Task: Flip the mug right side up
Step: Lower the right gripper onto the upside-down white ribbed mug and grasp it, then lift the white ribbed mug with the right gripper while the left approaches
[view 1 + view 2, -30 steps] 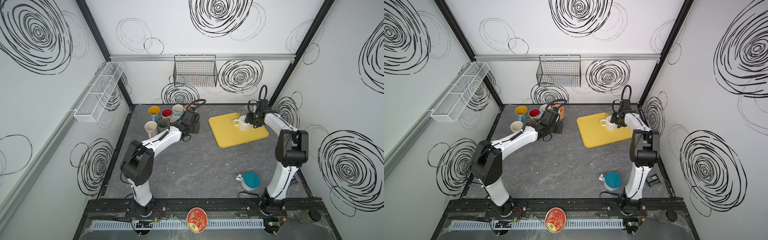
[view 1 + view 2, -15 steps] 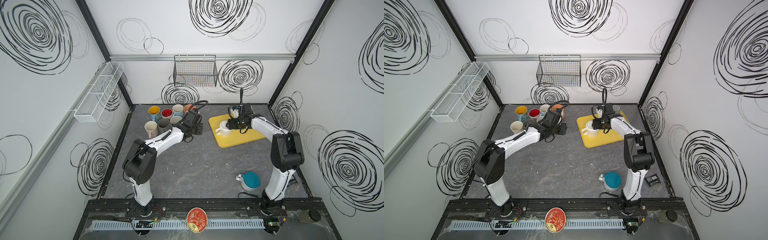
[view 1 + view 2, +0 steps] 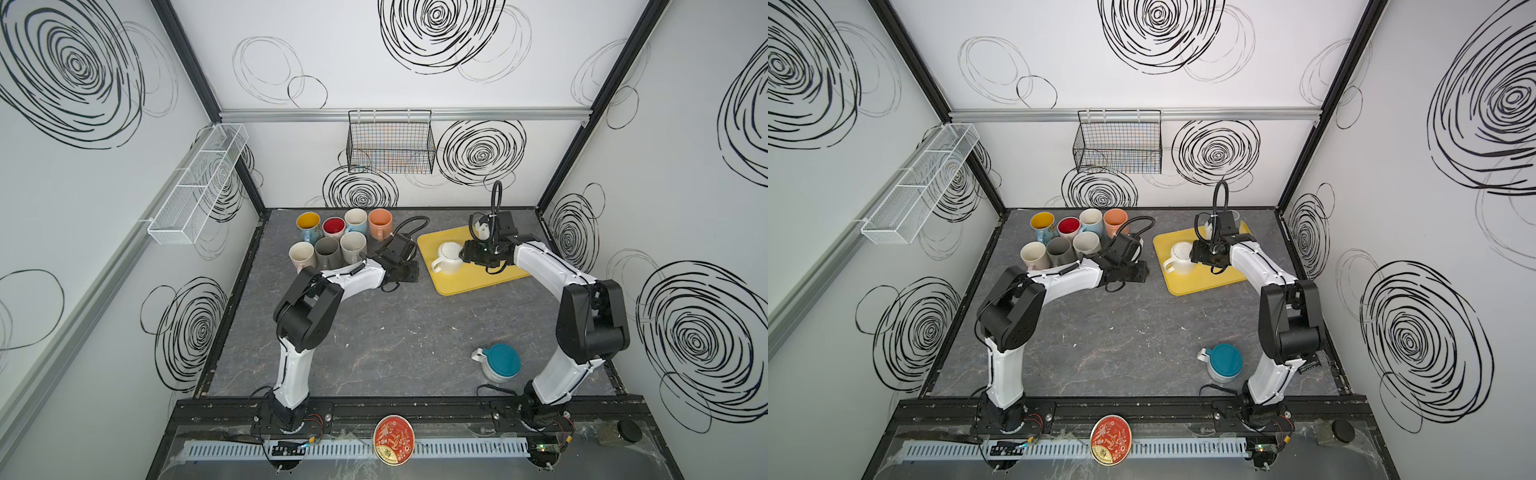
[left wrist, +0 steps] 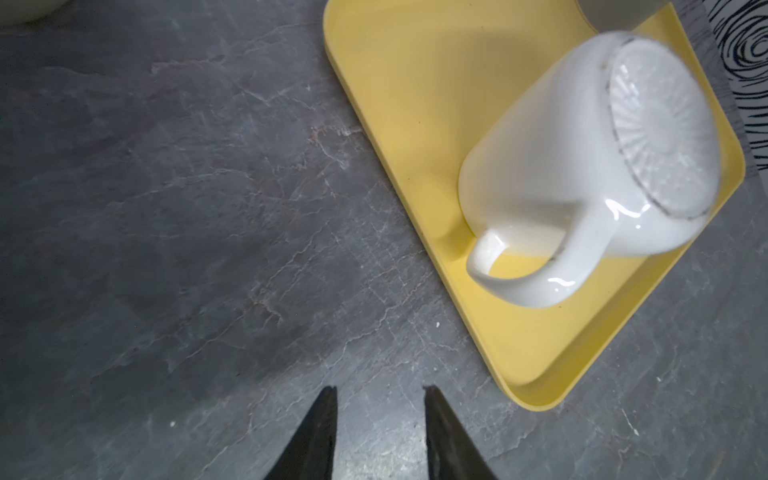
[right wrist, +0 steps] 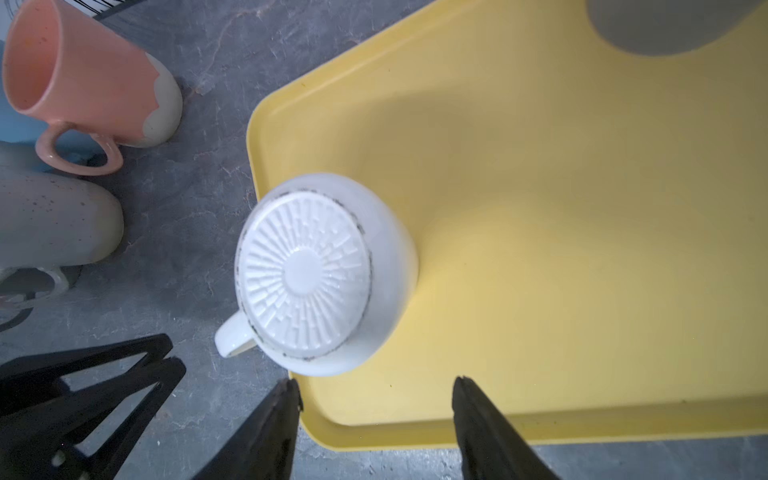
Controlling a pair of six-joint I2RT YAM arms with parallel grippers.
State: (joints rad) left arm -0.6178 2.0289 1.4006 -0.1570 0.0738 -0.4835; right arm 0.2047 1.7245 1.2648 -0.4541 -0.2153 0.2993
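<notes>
A white mug (image 3: 448, 258) (image 3: 1182, 258) stands upside down on the left part of the yellow tray (image 3: 473, 283) (image 3: 1208, 284), ribbed base up (image 5: 305, 274), handle toward the tray's near-left edge (image 4: 523, 286). My right gripper (image 3: 464, 258) (image 5: 376, 386) is open just beside the mug, over the tray, with nothing between its fingers. My left gripper (image 3: 411, 272) (image 4: 380, 390) hovers low over the grey table just left of the tray, jaws slightly apart and empty. Its fingers (image 5: 104, 374) show in the right wrist view.
Several upright mugs (image 3: 332, 241) cluster at the back left, the peach one (image 5: 83, 83) nearest the tray. Another pale mug (image 3: 482, 227) sits at the tray's back. A mug with a teal top (image 3: 498, 361) stands front right. A wire basket (image 3: 390, 145) hangs on the back wall.
The right gripper carried the white mug leftward across the tray and now stands open beside it. The left gripper edged toward the tray and its jaws narrowed.
</notes>
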